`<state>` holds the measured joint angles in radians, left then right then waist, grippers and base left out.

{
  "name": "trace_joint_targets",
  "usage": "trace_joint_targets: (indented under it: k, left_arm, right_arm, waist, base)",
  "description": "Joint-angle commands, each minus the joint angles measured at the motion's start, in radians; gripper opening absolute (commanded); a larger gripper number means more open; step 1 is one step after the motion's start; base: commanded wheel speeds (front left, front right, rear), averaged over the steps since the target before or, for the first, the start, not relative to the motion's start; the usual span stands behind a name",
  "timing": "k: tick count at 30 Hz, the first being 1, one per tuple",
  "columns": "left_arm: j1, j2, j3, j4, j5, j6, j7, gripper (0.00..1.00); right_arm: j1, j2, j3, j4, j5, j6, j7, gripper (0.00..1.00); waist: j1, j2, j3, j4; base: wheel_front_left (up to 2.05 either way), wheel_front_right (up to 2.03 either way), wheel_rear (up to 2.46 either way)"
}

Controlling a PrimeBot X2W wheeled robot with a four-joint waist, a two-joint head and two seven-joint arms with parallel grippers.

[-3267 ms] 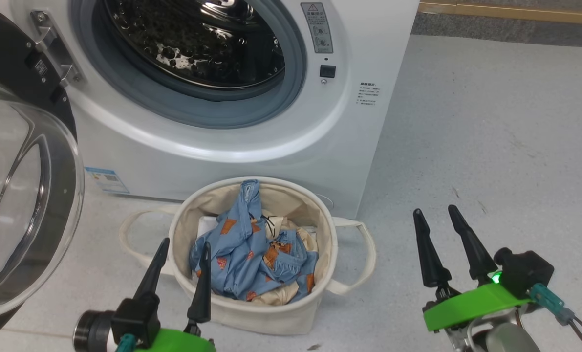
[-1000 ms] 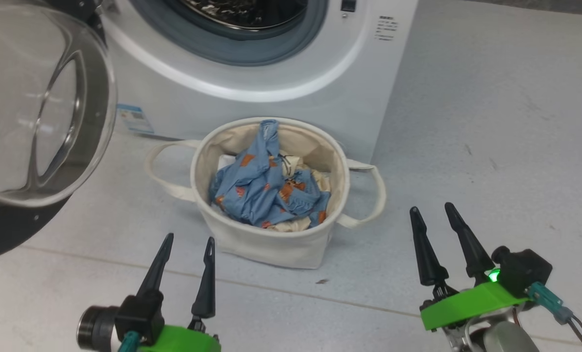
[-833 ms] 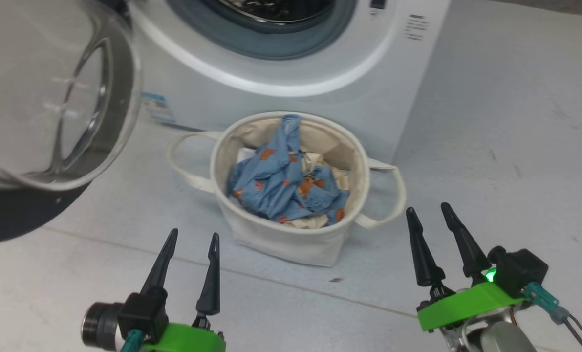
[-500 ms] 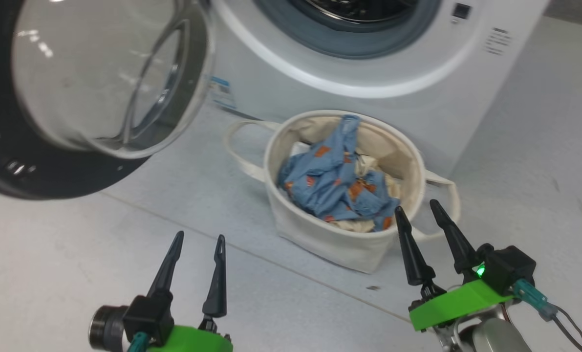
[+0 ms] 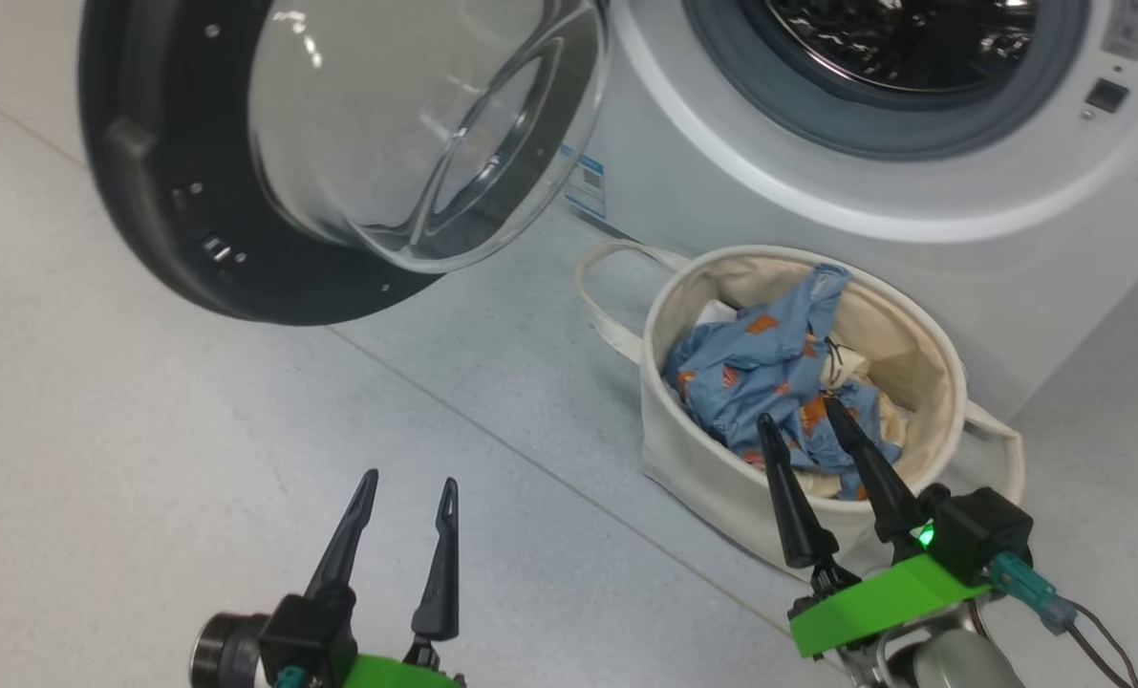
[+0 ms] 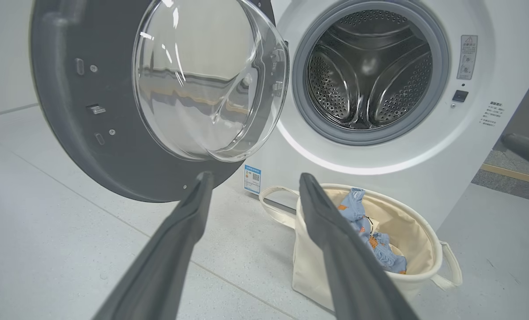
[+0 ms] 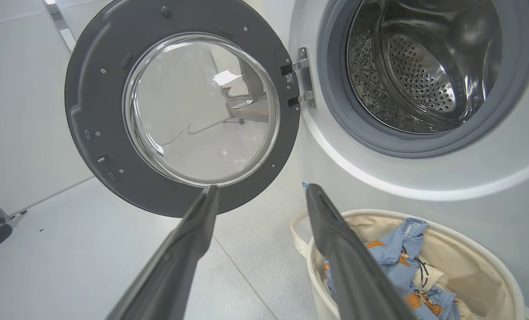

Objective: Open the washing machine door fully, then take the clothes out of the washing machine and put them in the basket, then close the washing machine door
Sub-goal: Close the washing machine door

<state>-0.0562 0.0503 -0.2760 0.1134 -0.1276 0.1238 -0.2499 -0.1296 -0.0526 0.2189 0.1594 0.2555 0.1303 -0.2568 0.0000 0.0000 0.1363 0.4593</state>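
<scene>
Hanging wide open on the left, the washing machine door (image 5: 339, 153) shows its dark inner ring and clear glass bowl, and the head view cuts off its top edge. That view also crops the washing machine (image 5: 817, 205) at the top and right, leaving only the lower arc of the drum (image 6: 371, 75). The left wrist view shows the drum's perforated steel wall and ribs.

The clothes (image 5: 760, 373) lie bunched in the basket (image 5: 712, 468), which stands on the floor (image 5: 148, 459) just in front of the machine. The right gripper (image 5: 798, 411) hovers by the basket's near rim, fingers spread wide and holding nothing, and hides part of the blue fabric. The left gripper (image 5: 409, 478) is likewise wide and empty above the floor, with open room between it and the door's lower edge.

A blue label (image 6: 252, 179) low on the front and a grey warning sticker (image 6: 467, 57) with a triangle carry print too small to read.
</scene>
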Motion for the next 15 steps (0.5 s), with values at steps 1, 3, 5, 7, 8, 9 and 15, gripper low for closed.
trace_joint_targets:
  k: [1,3,5,7,8,9,15]
  left_arm:
    - [-0.014,0.000,0.026,-0.034,-0.006,0.007,-0.012,1.00]
    - [-0.011,0.000,0.024,-0.034,-0.006,0.007,-0.012,1.00]
    - [-0.008,0.000,0.023,-0.033,-0.005,0.007,-0.012,1.00]
    - [-0.005,0.000,0.025,-0.032,-0.003,0.006,-0.012,1.00]
    - [-0.003,0.000,0.026,-0.032,-0.002,0.006,-0.012,1.00]
    - [-0.002,0.000,0.027,-0.032,-0.001,0.006,-0.012,1.00]
    - [0.005,0.000,0.034,-0.030,-0.001,0.004,-0.012,1.00]
  right_arm:
    - [0.000,0.002,0.028,-0.032,-0.001,0.000,-0.005,1.00]
    - [0.002,0.002,0.030,-0.033,0.000,0.000,-0.005,1.00]
    - [0.004,0.002,0.032,-0.032,0.002,0.000,-0.005,1.00]
    - [0.006,0.002,0.038,-0.033,0.005,0.000,-0.005,1.00]
    - [0.008,0.002,0.040,-0.033,0.007,0.000,-0.005,1.00]
    - [0.010,0.002,0.042,-0.033,0.009,0.000,-0.005,1.00]
    - [0.014,0.002,0.054,-0.033,0.016,0.000,-0.005,1.00]
  waist:
    - [0.0000,0.0000,-0.009,0.017]
    - [0.0000,0.0000,-0.013,0.023]
    - [0.0000,0.0000,-0.019,0.028]
    - [0.0000,0.0000,-0.023,0.030]
    - [0.0000,0.0000,-0.025,0.030]
    - [0.0000,0.0000,-0.027,0.031]
    - [0.0000,0.0000,-0.032,0.029]
  base:
    - [0.00,0.00,0.00]
    - [0.00,0.00,0.00]
    - [0.00,0.00,0.00]
    - [0.00,0.00,0.00]
    - [0.00,0.00,0.00]
    - [0.00,0.00,0.00]
    - [0.00,0.00,0.00]
